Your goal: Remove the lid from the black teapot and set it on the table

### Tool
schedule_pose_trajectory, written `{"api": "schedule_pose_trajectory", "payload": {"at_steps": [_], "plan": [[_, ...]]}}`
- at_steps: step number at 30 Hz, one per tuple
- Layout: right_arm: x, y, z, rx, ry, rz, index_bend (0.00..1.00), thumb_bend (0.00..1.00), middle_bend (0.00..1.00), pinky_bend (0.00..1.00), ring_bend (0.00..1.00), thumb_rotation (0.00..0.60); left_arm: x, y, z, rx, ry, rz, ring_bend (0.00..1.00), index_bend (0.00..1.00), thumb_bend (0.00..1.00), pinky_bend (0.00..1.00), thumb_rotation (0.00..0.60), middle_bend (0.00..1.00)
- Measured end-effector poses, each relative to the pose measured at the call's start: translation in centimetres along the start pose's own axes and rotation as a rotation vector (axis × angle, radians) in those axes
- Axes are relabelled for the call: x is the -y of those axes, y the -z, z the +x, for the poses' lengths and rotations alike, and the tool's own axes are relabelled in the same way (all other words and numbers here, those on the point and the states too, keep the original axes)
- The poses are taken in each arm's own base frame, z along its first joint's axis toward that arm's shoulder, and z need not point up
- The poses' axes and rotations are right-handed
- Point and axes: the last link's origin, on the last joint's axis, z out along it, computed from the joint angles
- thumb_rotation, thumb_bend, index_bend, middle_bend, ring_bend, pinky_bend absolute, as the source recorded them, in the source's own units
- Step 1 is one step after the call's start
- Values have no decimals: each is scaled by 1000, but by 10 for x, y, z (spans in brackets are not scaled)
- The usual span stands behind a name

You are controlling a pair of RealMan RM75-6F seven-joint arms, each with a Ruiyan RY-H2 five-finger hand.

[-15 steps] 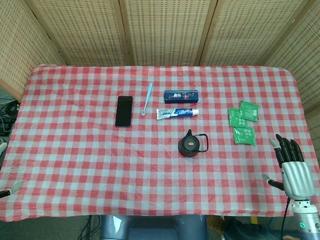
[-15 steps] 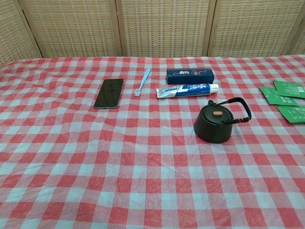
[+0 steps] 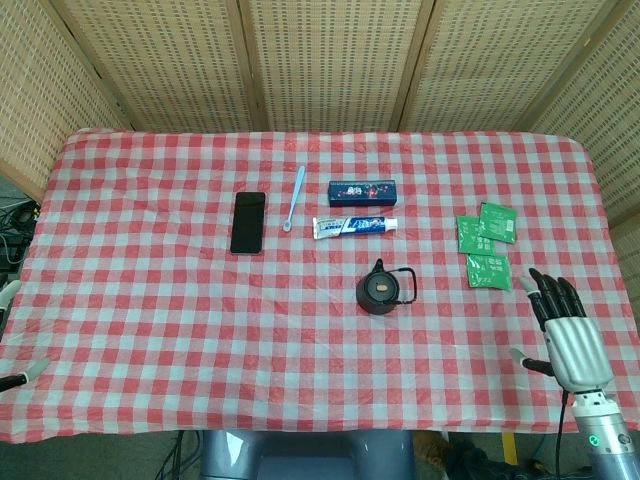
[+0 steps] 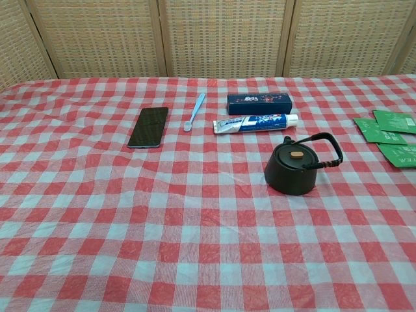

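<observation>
Woven bamboo screens stand behind a surface (image 3: 150, 330) covered in red-and-white checked cloth. Near its middle sits the black teapot (image 3: 380, 290), its lid (image 4: 296, 158) still on, with a small tan knob on top and the wire handle folded toward our right. Our right robot hand (image 3: 570, 335) hovers at the surface's near right corner, fingers spread and holding nothing; the teapot lies up and to its left, well apart. Only the fingertips of our left robot hand (image 3: 12, 335) show at the far left edge, so we cannot tell its state. We judge the right one nearer. Green tea packets (image 3: 486, 243) lie between it and the teapot's far side; bare cloth in front of the teapot leaves room for the lid.
</observation>
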Motion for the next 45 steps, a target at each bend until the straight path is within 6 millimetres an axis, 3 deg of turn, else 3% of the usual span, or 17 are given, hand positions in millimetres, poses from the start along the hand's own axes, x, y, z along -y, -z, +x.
{"api": "schedule_pose_trajectory", "payload": {"at_steps": [4, 9, 15, 22, 31, 45], "plan": [[18, -29, 7, 27, -3, 73, 264, 20, 0, 0, 0, 600, 0, -6, -3, 6, -5, 12, 0, 0, 0, 0, 600, 0], [47, -69, 13, 82, -54, 149, 412, 231, 0, 0, 0, 600, -1, -12, -10, 23, -25, 25, 0, 0, 0, 0, 600, 0], [78, -115, 11, 205, -131, 153, 444, 369, 0, 0, 0, 600, -3, -22, -17, 17, -35, 35, 0, 0, 0, 0, 600, 0], [105, -155, -7, 325, -141, 101, 463, 436, 0, 0, 0, 600, 0, -28, -18, 9, -33, 50, 0, 0, 0, 0, 600, 0], [139, -173, -51, 409, -63, 72, 470, 466, 0, 0, 0, 600, 6, -31, -19, 12, -28, 69, 0, 0, 0, 0, 600, 0], [166, -180, -75, 428, 39, 63, 476, 478, 0, 0, 0, 600, 6, -30, -20, 15, -32, 72, 0, 0, 0, 0, 600, 0]]}}
